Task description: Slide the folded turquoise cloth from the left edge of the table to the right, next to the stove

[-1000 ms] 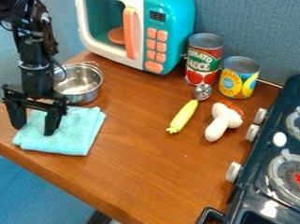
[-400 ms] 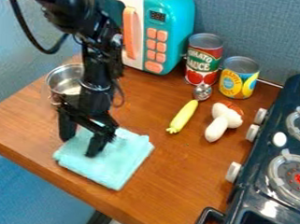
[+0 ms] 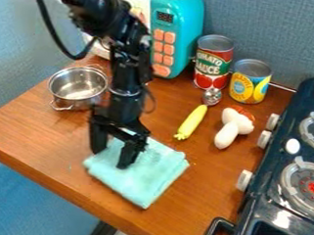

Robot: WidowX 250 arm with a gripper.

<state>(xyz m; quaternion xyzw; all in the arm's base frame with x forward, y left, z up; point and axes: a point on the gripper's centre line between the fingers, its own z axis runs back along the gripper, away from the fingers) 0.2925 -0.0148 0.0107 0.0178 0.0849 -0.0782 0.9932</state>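
Gripper [image 3: 110,157] was pointed down at the folded light-teal cloth [image 3: 147,183], fingers spread wide, tips set at its upper-left part. Cloth was laid flat on the wooden counter [image 3: 208,190], near the front edge. Two-handled metal pot [image 3: 78,88] was placed behind it, to the left. Toy microwave [image 3: 179,22], partly hidden by the arm, was stood at the back, with two food cans [image 3: 214,63] lined up beside it. Toy stove [image 3: 280,193] was positioned at right.
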